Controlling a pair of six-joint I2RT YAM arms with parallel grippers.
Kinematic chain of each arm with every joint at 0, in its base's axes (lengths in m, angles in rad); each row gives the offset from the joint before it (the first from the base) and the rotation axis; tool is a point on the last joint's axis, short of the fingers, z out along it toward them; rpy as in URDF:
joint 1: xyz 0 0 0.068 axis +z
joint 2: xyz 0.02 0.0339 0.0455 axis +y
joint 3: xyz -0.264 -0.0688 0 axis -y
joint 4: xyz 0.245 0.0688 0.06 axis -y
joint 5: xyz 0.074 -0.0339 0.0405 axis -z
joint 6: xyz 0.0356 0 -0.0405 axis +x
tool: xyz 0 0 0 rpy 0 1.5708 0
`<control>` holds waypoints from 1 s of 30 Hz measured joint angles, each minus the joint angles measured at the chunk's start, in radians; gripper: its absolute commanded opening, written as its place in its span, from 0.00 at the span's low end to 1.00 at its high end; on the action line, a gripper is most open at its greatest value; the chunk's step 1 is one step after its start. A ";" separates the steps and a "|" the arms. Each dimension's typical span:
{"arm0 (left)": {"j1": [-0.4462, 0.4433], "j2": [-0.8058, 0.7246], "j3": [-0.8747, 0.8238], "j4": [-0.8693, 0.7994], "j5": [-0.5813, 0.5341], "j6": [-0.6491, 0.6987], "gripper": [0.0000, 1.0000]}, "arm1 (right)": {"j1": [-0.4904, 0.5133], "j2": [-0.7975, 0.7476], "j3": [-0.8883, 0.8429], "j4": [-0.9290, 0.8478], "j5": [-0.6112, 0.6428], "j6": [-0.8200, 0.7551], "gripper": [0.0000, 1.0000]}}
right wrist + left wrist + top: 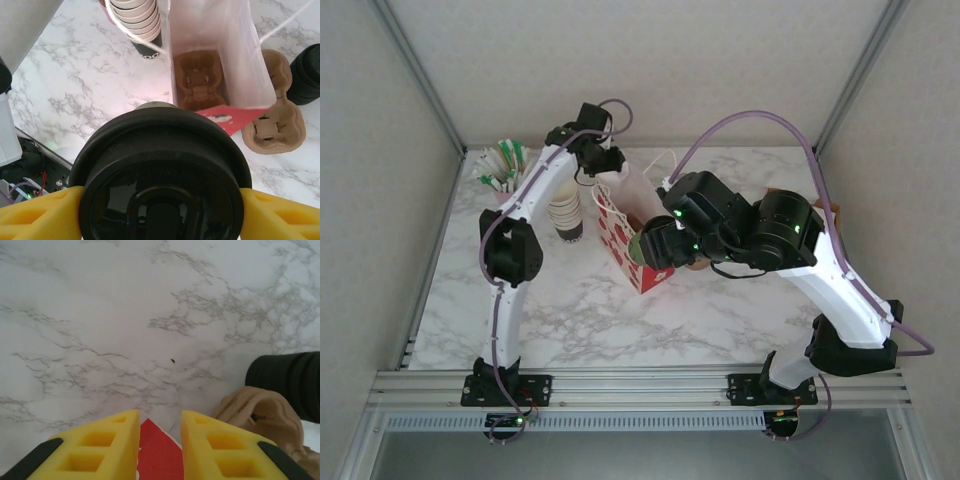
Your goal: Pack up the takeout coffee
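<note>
My right gripper [656, 246] is shut on the takeout coffee [636, 247], a small cup with an olive-green body. Its round black lid [160, 170] sits between the yellow fingers [35, 215], just above the near rim of the red-and-white paper bag [618, 232]. The bag's mouth [235, 111] is open below the cup, and a brown cup carrier [200, 82] lies in its bottom. My left gripper [608, 165] is at the bag's far end. Its fingers have closed in on a red corner of the bag [157, 452].
A stack of lidless cream cups [566, 212] stands left of the bag. Green-tipped sticks [502, 165] stand in a holder at the back left. A second brown carrier [272, 117] and a black stack of lids [307, 75] lie right of the bag on the marble table [560, 310].
</note>
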 measured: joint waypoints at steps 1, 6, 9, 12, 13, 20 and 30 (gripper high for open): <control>-0.008 -0.011 -0.010 0.004 0.001 0.000 0.29 | 0.000 0.000 0.001 -0.005 0.002 -0.003 0.74; -0.056 -0.059 -0.051 0.027 0.004 -0.001 0.29 | -0.002 -0.003 0.001 -0.016 0.023 -0.003 0.74; -0.084 -0.093 -0.092 0.036 0.003 -0.006 0.29 | -0.002 -0.013 0.001 -0.018 0.027 -0.003 0.74; -0.105 -0.134 -0.148 0.051 0.003 -0.015 0.30 | -0.002 -0.031 0.000 -0.018 0.033 -0.003 0.74; -0.112 -0.150 -0.169 0.056 0.003 -0.019 0.30 | -0.002 -0.039 -0.002 -0.018 0.037 -0.003 0.74; -0.141 -0.240 -0.266 0.087 -0.005 -0.042 0.34 | -0.004 -0.076 -0.004 -0.024 0.056 -0.003 0.74; -0.138 -0.323 -0.273 0.095 -0.034 -0.058 0.56 | -0.073 -0.043 -0.002 -0.041 0.044 -0.011 0.74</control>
